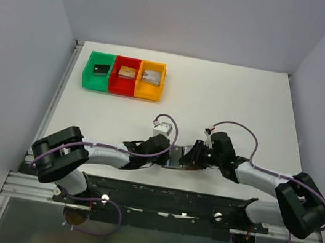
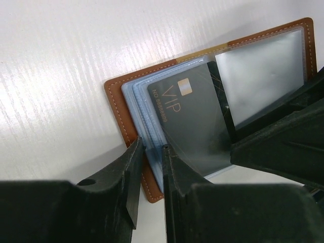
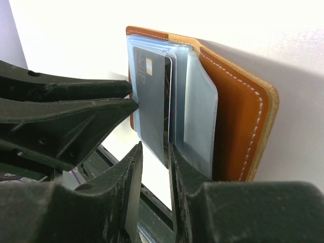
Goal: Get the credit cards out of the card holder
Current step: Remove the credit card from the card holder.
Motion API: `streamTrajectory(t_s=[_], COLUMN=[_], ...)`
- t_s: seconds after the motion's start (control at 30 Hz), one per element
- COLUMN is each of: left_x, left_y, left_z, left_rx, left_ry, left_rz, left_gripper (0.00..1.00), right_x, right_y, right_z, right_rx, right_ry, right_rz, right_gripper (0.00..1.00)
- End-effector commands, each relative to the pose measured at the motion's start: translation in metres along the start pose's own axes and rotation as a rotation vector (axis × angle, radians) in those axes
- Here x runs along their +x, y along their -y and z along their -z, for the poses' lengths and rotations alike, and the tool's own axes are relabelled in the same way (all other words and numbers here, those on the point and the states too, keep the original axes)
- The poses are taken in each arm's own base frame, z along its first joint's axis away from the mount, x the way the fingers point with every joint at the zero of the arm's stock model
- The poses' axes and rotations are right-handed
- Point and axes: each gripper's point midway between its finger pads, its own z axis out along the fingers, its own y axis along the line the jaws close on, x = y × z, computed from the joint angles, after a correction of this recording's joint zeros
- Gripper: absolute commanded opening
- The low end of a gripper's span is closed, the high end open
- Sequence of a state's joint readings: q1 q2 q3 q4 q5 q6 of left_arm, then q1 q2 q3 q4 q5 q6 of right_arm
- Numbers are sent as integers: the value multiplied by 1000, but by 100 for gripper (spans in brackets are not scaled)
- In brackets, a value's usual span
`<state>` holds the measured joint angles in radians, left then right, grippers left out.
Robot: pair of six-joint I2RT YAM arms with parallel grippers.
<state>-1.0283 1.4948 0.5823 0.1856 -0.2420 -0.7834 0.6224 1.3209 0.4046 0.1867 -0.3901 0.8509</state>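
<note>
The holder point(image 2: 117, 109) is smooth, stitched brown leather; its sleeves point(image 2: 263, 71) are glossy clear plastic; the table point(image 2: 61, 76) is faintly grained, shiny.

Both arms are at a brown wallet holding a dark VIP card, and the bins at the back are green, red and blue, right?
The top external view shows the third bin is orange, not blue. The rest holds: green bin, red bin, left gripper and right gripper at the brown wallet with its dark VIP card.
</note>
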Motion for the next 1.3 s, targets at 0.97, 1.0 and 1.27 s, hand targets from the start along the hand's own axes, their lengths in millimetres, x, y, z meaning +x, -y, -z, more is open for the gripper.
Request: streamTrajectory(t_s=[0.97, 1.0, 1.27], left_x=[16, 16, 19], left_y=[16, 17, 13], left_z=[1, 1, 0], left_rx=[130, 132, 119], left_ry=[-46, -46, -54], left_rz=[-6, -5, -4], left_gripper=[27, 27, 25], right_x=[-5, -5, -6], right_y=[-34, -34, -32], right_z=[-9, -9, -10], right_rx=[-201, -199, -184], right_ry=[-48, -50, -52], right_rz=[8, 8, 10], right_gripper=[34, 34, 33])
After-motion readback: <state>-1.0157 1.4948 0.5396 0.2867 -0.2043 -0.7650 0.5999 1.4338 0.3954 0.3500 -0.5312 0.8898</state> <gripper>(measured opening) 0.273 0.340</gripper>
